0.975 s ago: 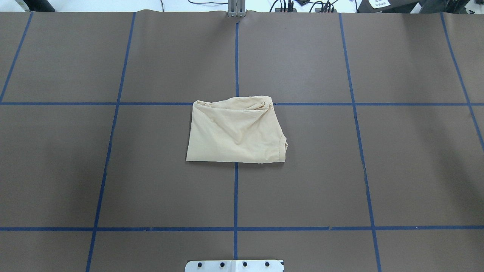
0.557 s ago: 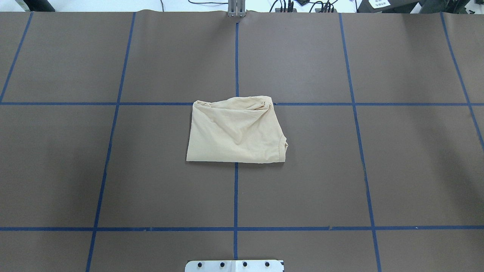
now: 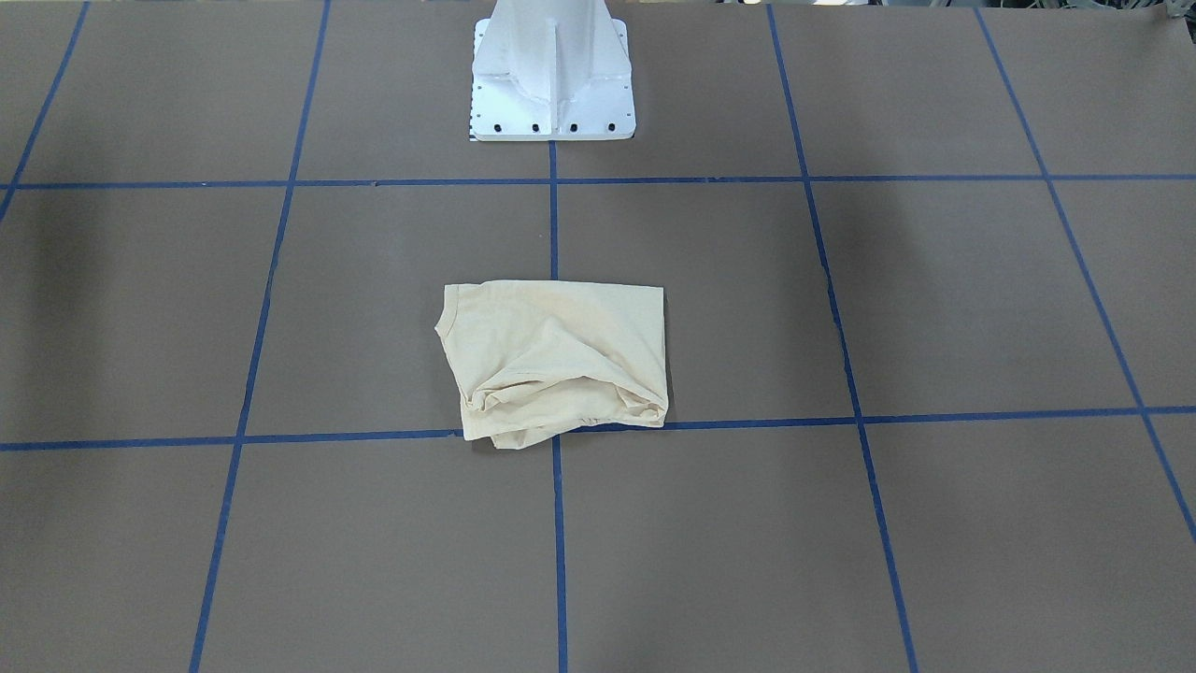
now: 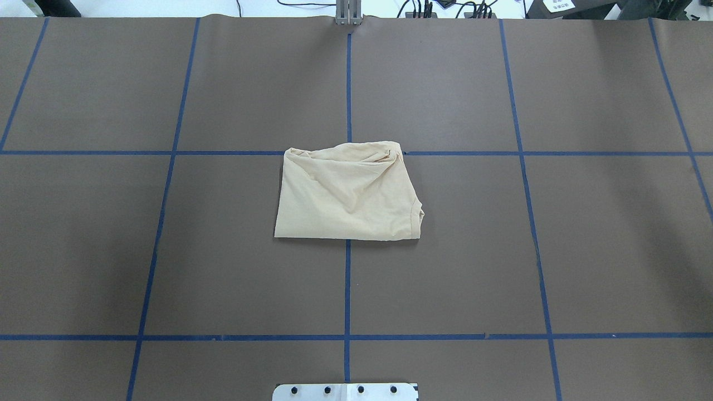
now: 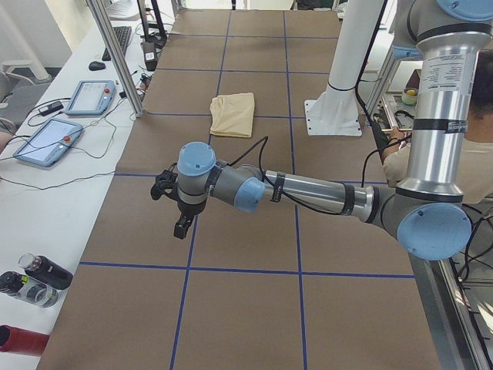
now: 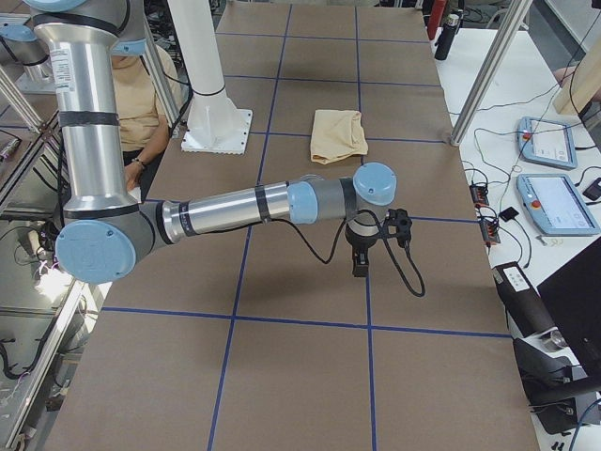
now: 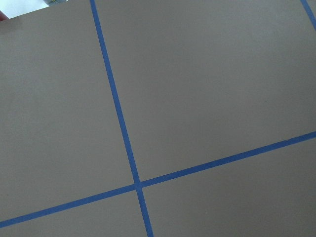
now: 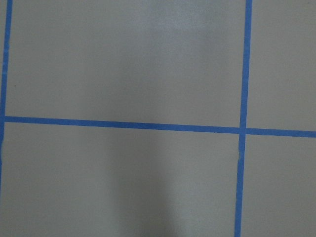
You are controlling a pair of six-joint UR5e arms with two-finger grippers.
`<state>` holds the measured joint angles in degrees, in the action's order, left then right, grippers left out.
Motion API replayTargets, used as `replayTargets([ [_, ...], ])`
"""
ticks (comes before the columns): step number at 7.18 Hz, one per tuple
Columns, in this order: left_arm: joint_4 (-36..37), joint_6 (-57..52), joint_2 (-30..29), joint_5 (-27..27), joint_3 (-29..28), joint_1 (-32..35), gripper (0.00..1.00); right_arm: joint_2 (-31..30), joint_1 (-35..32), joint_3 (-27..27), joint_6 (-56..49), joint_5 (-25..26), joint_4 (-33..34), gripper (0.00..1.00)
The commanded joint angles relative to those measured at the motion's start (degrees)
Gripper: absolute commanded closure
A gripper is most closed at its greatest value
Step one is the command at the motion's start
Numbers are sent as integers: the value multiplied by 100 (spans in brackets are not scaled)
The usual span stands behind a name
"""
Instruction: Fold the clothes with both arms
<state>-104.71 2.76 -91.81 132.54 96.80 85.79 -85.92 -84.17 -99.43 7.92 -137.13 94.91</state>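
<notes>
The pale cream-yellow shirt [image 4: 348, 195] lies folded into a small rough rectangle at the middle of the brown table, bunched along its far edge. Its ribbed collar [image 4: 415, 214] shows at the right edge; the print is hidden. The shirt also shows in the front view [image 3: 556, 360] and both side views [image 5: 233, 114] [image 6: 338, 134]. My left gripper [image 5: 182, 226] hangs above bare table, far from the shirt. My right gripper [image 6: 360, 268] hangs the same way at the other end. Both show only in side views, so I cannot tell if they are open or shut.
The white pedestal base [image 3: 551, 75] stands at the robot's side of the table. Blue tape lines [image 4: 347, 289] grid the brown cover. Tablets [image 5: 46, 139] [image 6: 554, 202] and bottles [image 5: 31, 277] lie on the side bench. A person [image 6: 141, 94] sits behind the robot.
</notes>
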Motion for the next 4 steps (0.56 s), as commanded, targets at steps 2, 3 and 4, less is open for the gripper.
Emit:
replayTargets([
  [2,-6,-3,146,9,76,-10,0,-83,-3,11,-19,28,1,0],
  [3,-6,-3,137,17,50,-10,0,-118,5,29,-19,45,1,0],
  [4,3,-3,85,9,-37,-10,0,-136,6,38,-19,28,10,0],
])
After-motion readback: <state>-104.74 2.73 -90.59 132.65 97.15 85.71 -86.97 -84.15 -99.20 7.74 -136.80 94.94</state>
